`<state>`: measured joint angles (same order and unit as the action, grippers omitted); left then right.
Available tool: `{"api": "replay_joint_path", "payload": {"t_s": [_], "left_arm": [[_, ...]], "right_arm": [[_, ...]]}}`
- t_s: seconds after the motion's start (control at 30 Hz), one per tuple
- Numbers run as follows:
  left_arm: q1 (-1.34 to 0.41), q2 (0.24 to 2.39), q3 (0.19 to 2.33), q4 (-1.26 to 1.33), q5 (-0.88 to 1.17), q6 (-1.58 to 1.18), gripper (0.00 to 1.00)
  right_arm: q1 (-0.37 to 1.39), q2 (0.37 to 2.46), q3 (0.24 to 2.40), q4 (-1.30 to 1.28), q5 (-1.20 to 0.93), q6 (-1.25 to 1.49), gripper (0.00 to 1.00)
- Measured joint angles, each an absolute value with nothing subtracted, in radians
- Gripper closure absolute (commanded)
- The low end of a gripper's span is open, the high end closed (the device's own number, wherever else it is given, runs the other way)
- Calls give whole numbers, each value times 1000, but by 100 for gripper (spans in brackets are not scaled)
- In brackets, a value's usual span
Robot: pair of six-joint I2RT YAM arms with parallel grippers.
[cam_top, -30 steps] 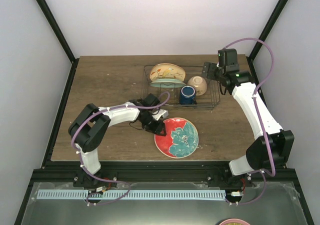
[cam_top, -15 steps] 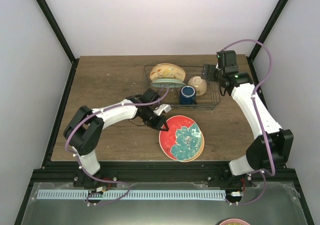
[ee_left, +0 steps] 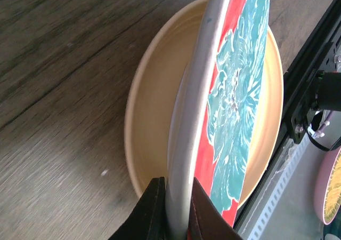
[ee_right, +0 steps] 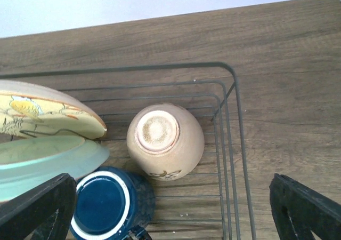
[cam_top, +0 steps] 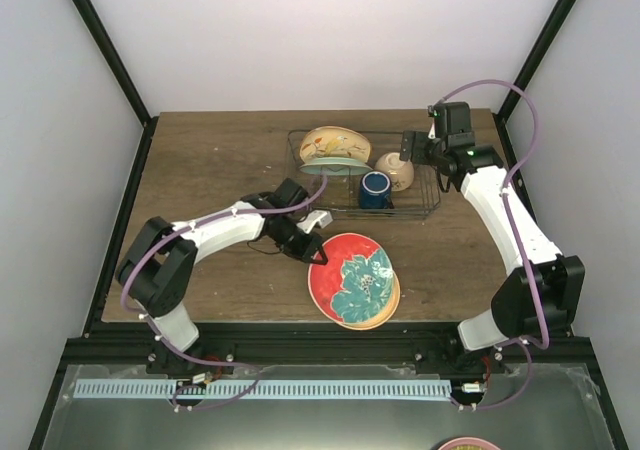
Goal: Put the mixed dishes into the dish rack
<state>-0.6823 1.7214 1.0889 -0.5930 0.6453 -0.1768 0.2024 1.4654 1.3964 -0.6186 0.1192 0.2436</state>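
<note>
My left gripper (cam_top: pixel 318 253) is shut on the left rim of the red plate with the teal flower (cam_top: pixel 352 278). It holds the plate tilted up on edge over the tan plate (cam_top: pixel 388 305), which lies flat on the table. In the left wrist view the fingers (ee_left: pixel 152 210) pinch the grey rim of the red plate (ee_left: pixel 240 90) above the tan plate (ee_left: pixel 152 90). The wire dish rack (cam_top: pixel 430 205) holds the bird plate (cam_top: pixel 335 144), the mint plate (cam_top: pixel 333 168), the blue mug (cam_top: pixel 375 189) and the cream bowl (cam_top: pixel 396 170). My right gripper (cam_top: pixel 410 148) is open above the rack's right end.
In the right wrist view the bowl (ee_right: pixel 165 138) and mug (ee_right: pixel 109 205) sit upside down inside the rack (ee_right: pixel 234 96), beside the bird plate (ee_right: pixel 42 112) and mint plate (ee_right: pixel 42 157). The table's front edge lies just beyond the tan plate.
The red plate's left rim has risen in my left gripper, so the plate now tilts and the tan plate shows under it. My right gripper has shifted slightly left.
</note>
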Motion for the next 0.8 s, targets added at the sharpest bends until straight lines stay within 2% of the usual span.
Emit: {"api": "replay_joint_path", "payload": {"t_s": [0.43, 0.63, 0.8], "left_arm": [[-558, 1540, 1080, -647, 600, -145, 100], [-521, 1496, 1124, -664, 614, -142, 100], [-443, 1443, 1158, -674, 630, -142, 100]], "right_arm": [[177, 1467, 1334, -594, -141, 195, 0], [175, 1464, 1328, -559, -341, 155, 7], [175, 1436, 1273, -522, -536, 104, 0]]}}
